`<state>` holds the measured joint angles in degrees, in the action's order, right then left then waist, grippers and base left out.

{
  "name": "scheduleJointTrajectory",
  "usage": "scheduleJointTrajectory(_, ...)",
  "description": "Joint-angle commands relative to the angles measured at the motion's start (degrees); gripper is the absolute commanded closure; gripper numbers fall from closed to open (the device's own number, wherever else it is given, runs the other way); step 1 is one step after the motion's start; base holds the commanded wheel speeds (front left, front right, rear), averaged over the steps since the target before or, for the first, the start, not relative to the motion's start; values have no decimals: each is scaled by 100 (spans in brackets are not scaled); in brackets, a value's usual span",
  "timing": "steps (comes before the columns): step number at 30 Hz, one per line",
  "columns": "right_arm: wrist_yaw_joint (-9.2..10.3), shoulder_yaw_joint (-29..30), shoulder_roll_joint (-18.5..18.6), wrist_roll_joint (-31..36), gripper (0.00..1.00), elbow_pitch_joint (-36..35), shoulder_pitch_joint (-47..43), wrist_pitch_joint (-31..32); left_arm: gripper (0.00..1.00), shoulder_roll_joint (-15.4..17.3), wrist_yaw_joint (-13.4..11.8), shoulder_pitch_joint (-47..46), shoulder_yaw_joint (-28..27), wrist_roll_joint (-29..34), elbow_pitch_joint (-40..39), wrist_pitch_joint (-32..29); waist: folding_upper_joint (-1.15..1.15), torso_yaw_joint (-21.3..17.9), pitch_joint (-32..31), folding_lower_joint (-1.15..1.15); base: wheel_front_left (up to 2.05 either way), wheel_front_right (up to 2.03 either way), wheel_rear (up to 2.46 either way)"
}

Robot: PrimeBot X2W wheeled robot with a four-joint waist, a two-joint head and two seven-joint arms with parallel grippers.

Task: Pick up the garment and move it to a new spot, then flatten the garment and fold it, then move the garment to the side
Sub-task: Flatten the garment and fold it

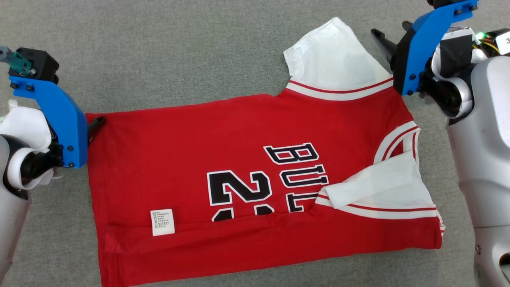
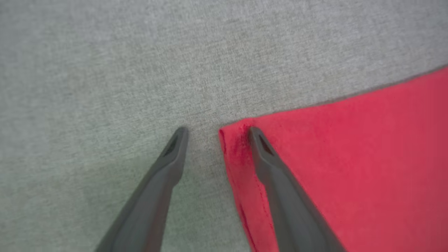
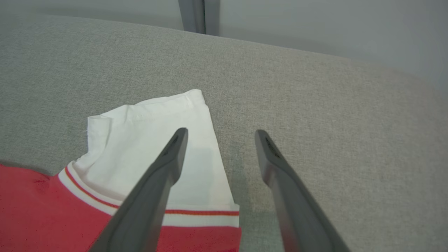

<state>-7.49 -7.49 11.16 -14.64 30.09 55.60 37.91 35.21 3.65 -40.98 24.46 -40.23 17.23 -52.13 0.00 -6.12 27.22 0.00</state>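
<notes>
your left gripper [image 2: 217, 131], jaws spread, straddles a hem corner of the red garment [image 1: 239, 131] at its 9 o'clock, seemingly to pinch it. your right gripper [image 3: 220, 133], equally spread, hangs over the white sleeve [image 3: 140, 133] at 2 o'clock. the garment lies partly folded on grey fabric [image 1: 159, 48].
</notes>
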Motion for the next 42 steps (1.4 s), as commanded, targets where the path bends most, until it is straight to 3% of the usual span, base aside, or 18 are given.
scheduleJointTrajectory(1, -1, -31, -5, 15, 0, 185, 175, -115, 52, -76, -55, 139, 53, -79, 105, -172, 0, 29, 30, 0, 0, 0, 0)
scheduleJointTrajectory(2, -1, -26, 6, 10, 0, 262, 207, -148, 94, -107, -38, 163, 77, -112, 82, -204, 0, 50, 38, 0, 0, 0, 0)
scheduleJointTrajectory(3, -1, -21, 22, 12, 0, 344, 245, -194, 100, -130, -23, 185, 107, -136, 59, -234, 0, 75, 48, 0, 0, 0, 0)
scheduleJointTrajectory(17, -1, 30, 397, 299, 0, 1503, 922, -490, 100, -665, 139, 76, 453, -218, -265, -48, 0, 821, 370, 0, 0, 0, 0)
scheduleJointTrajectory(28, -9, -461, 539, 29, 0, 2188, 957, -461, 100, -1000, 250, -129, 637, -189, -257, 424, 0, 1194, 621, 0, 0, 0, 0)
scheduleJointTrajectory(29, -8, -491, 542, -8, 100, 2240, 962, -428, 100, -1018, 247, -162, 626, -154, -252, 512, 0, 1199, 630, 0, 0, 0, 0)
scheduleJointTrajectory(31, -7, -562, 547, -59, 100, 2354, 966, -303, 100, -1045, 250, -207, 621, -113, -206, 636, 0, 1195, 639, 0, 0, 0, 0)
scheduleJointTrajectory(42, 0, -616, 698, -336, 100, 2117, 1153, -1419, 100, -1061, 140, -241, 327, 97, 106, 1656, 0, 1027, 239, 0, 0, 0, 0)
